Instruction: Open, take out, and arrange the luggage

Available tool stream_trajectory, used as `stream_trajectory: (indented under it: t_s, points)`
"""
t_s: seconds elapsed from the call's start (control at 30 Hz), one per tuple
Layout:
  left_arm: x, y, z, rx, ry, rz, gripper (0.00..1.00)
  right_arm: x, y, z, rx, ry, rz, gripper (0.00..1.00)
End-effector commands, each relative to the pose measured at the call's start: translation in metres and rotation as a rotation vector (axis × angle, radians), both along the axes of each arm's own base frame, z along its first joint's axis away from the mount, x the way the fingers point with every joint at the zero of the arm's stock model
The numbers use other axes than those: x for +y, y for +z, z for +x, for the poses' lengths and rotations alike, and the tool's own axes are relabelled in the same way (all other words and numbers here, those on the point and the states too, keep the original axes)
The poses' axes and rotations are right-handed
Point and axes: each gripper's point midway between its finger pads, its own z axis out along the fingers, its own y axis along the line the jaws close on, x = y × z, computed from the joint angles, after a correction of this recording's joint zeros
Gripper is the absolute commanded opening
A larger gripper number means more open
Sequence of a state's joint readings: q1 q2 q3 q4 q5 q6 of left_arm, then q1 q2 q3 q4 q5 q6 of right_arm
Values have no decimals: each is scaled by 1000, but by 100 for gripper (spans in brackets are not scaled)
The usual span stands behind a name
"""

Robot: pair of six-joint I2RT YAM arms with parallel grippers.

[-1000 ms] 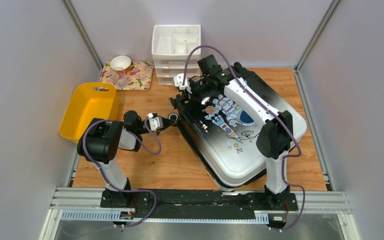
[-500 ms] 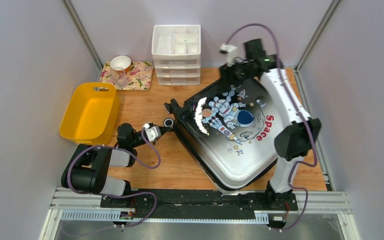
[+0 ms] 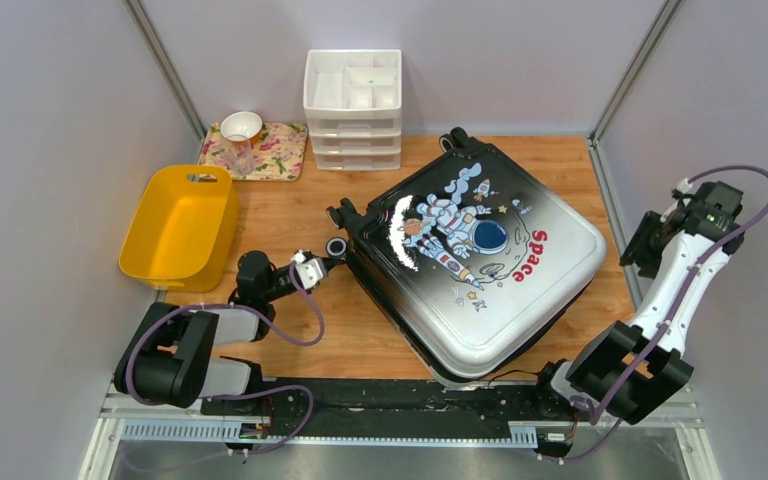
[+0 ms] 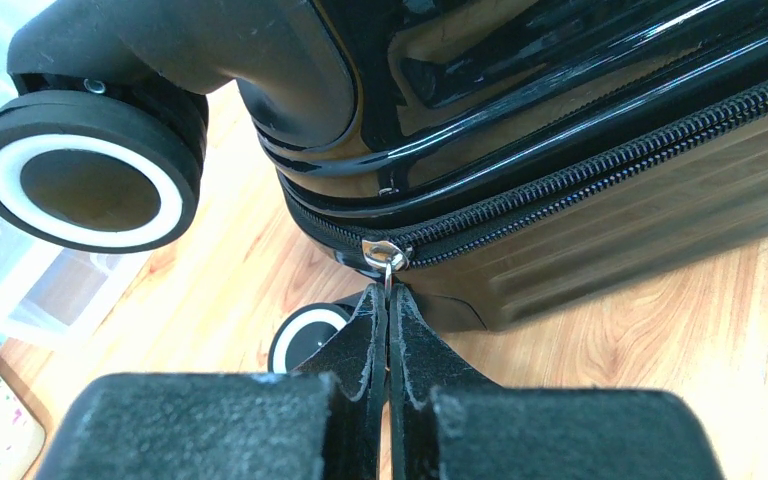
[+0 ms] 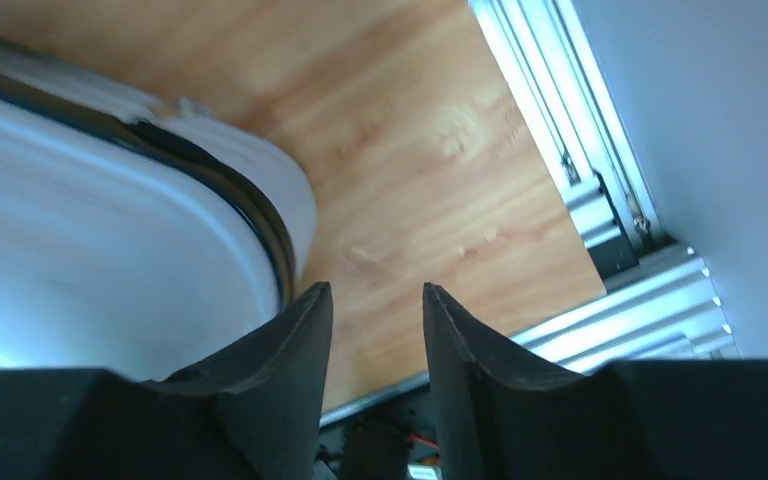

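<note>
The luggage point(image 3: 480, 260) lies flat and closed on the wooden table, astronaut "Space" print up, black wheels toward the left. My left gripper point(image 3: 322, 262) is low at its left wheel corner. In the left wrist view the gripper point(image 4: 388, 300) is shut on the small metal zipper pull point(image 4: 388, 272), which hangs from the slider on the black zipper point(image 4: 600, 160). My right gripper point(image 3: 650, 245) is open and empty, raised beside the suitcase's right side. In the right wrist view it point(image 5: 375, 295) points down over bare wood next to the white shell corner point(image 5: 90, 250).
A yellow bin point(image 3: 178, 222) stands at the left. A white drawer organizer point(image 3: 353, 95) is at the back. A floral tray point(image 3: 278, 158) with a bowl and a glass is beside it. Suitcase wheels point(image 4: 85, 185) flank the left gripper. An aluminium rail point(image 5: 600, 200) runs along the table's right edge.
My right arm has swung from the suitcase's far corner over to the table's right edge. The left arm has drawn back and lowered, its gripper staying at the wheel corner.
</note>
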State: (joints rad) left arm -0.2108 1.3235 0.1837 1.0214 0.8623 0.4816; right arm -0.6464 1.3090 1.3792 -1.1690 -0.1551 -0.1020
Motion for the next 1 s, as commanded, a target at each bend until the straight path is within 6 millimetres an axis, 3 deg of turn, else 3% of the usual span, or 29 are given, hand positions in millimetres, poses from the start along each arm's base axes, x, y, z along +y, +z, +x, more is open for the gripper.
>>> stream_trajectory:
  t_s: [0.0, 0.13, 0.2, 0.43, 0.57, 0.6, 0.7, 0.73, 0.77, 0.83, 0.87, 0.9, 0.93, 0.97]
  points:
    - [1, -5, 0, 5, 11, 21, 0, 9, -41, -45, 161, 50, 3, 40]
    - [-2, -6, 2, 14, 9, 27, 0, 34, -78, -51, 250, 170, 83, 31]
    - [-3, -6, 2, 18, 10, 28, 0, 45, -83, -40, 253, 233, 128, 30]
    - [-10, -7, 4, 69, 14, 17, 0, 108, -67, 56, 77, 445, 213, 32]
    - [-21, -6, -5, 79, -22, 14, 0, 115, -42, 125, -74, 496, 189, 35]
    - [-23, -5, -7, 83, -29, 14, 0, 110, -32, 152, -110, 493, 187, 35]
    - [-32, -8, -17, 100, -60, 22, 0, 103, -11, 198, -181, 505, 166, 36]
    - [-34, -10, -20, 108, -64, 27, 0, 100, -9, 205, -188, 498, 162, 37]
    - [-35, -11, -22, 113, -67, 31, 0, 94, -8, 210, -186, 480, 145, 41]
    - [-41, -11, -27, 128, -72, 29, 0, 81, -12, 202, -149, 423, 143, 45]
    - [-42, -10, -28, 131, -74, 28, 0, 74, -20, 192, -118, 361, 155, 47]
    - [-43, -11, -28, 137, -68, 28, 0, 70, -12, 179, -131, 334, 155, 48]
    - [-45, -10, -30, 137, -72, 29, 0, 58, -36, 154, -65, 249, 203, 48]
    - [-45, -10, -29, 141, -67, 29, 0, 55, -39, 140, -57, 179, 247, 48]
